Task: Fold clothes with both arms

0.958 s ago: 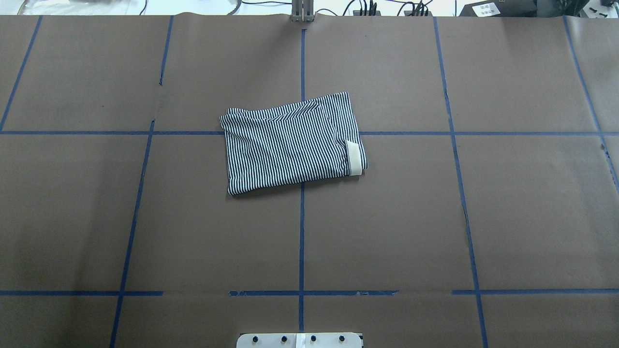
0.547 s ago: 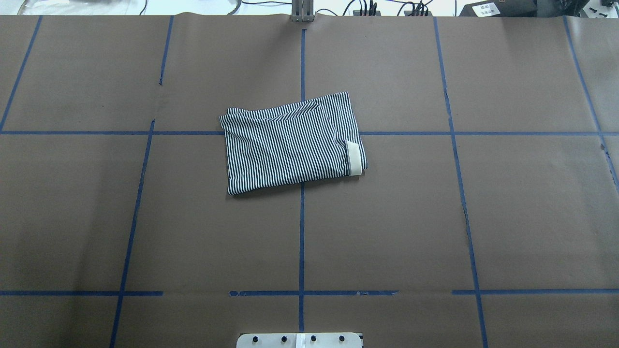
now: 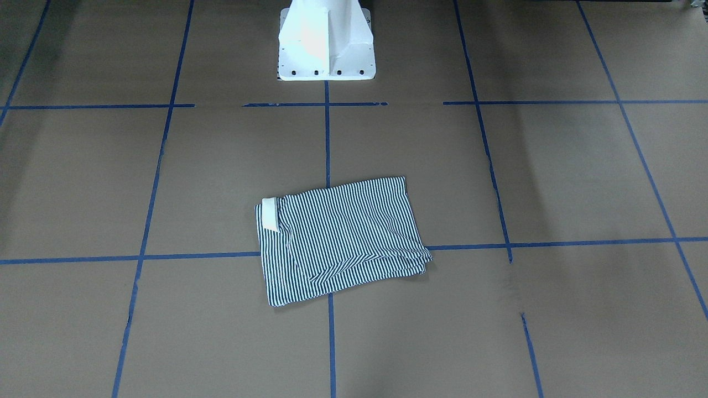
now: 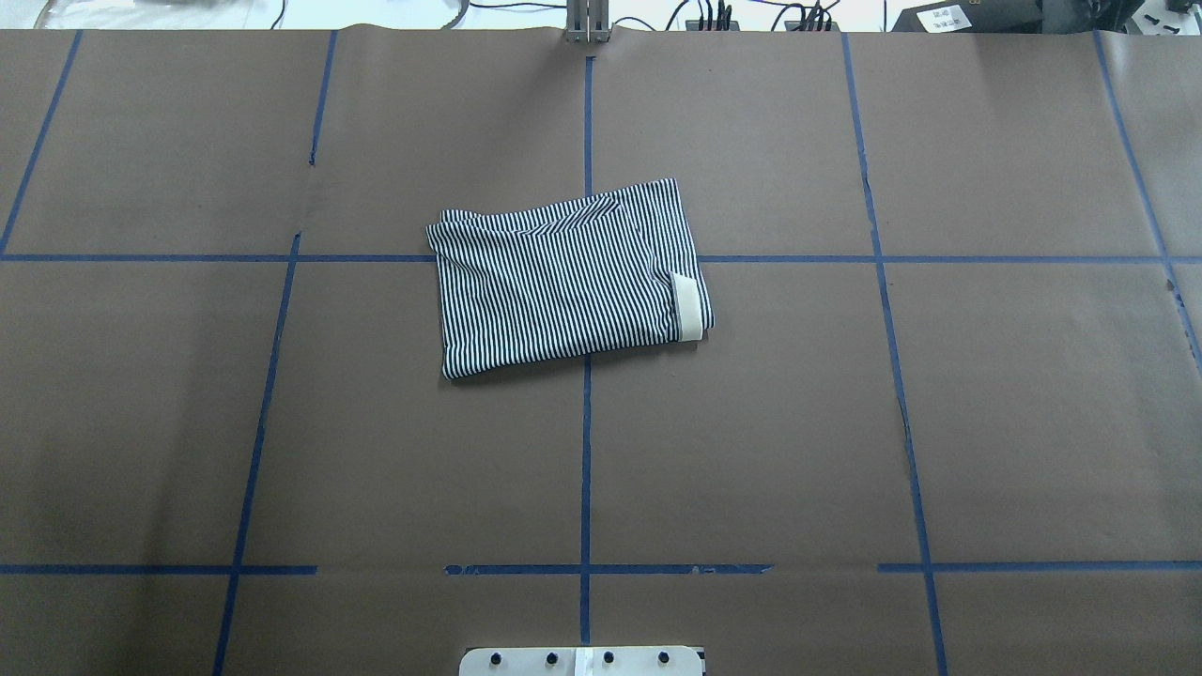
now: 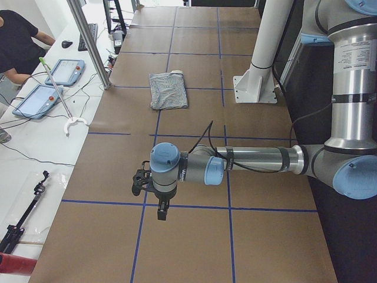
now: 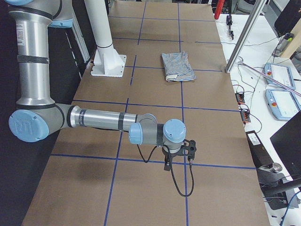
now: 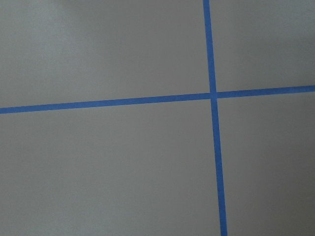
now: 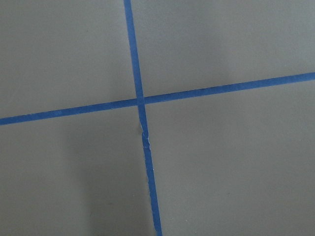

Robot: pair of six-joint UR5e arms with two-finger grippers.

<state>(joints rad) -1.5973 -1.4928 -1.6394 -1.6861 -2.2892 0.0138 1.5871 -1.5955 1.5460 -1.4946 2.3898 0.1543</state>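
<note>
Lying on table (image 4: 845, 422): shirt (image 4: 563, 282), folded into a rectangle over the centre crossing of tape (image 4: 585, 451), collar (image 4: 688, 307) at its right end.
Left gripper (image 5: 161, 211): held above a tape crossing, well apart from shirt; opening cannot be told.
Right gripper (image 6: 167, 165): likewise; opening cannot be told.

The table (image 4: 1033, 422) is covered edge to edge with brown paper. Blue tape lines (image 4: 585, 451) divide the paper into a grid of large rectangles. One line shows a small tear (image 8: 144, 137) just below a crossing. A white bench (image 5: 23, 147) runs along the far side of the table. On the bench lie a blue-edged tablet (image 5: 66, 71), a second tablet (image 5: 36, 100), a keyboard (image 5: 92, 36), a mouse (image 5: 67, 43) and black cables (image 4: 714, 14). A metal post (image 5: 89, 44) stands at the far edge of the table. A person in a black top (image 5: 15, 41) is at the bench. Lighting is even, and shadows are soft.
</note>
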